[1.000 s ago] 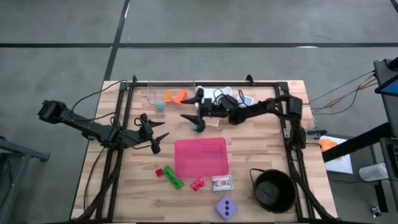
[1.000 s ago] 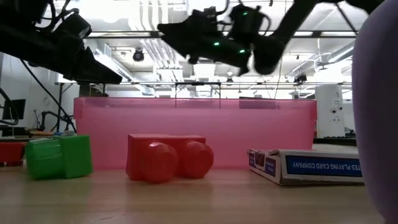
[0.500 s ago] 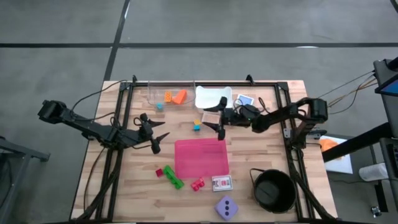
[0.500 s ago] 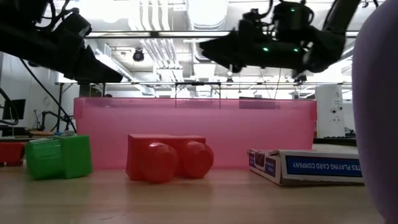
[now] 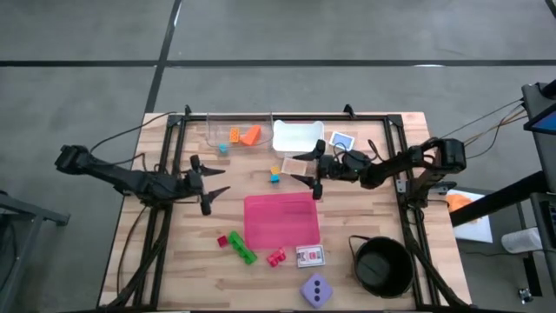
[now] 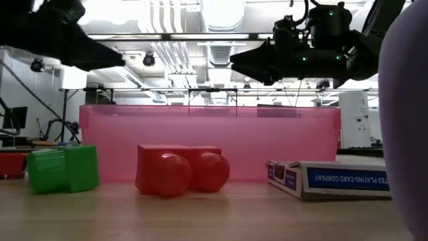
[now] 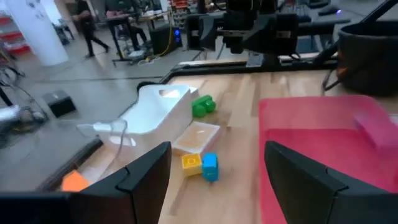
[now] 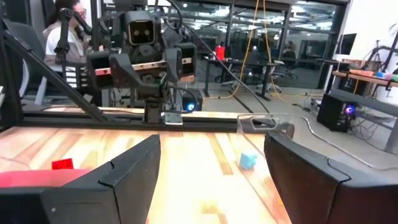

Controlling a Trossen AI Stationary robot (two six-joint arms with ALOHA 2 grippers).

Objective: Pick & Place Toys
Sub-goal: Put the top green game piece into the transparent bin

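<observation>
A: Left end effector (image 5: 207, 184) hangs with fingers apart, empty. The small yellow-and-blue plastic brick pair (image 5: 274, 175) sits ahead of it on the wooden counter (image 5: 347, 217).

B: Right end effector (image 5: 310, 176), also spread and empty, is nearer; the pair lies just beyond its fingertips, blue end toward the pink rectangular bin (image 5: 280, 220).

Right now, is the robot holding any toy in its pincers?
No. The left pincer and the right pincer are both open and empty, above the table, with nothing between their fingers.
</observation>
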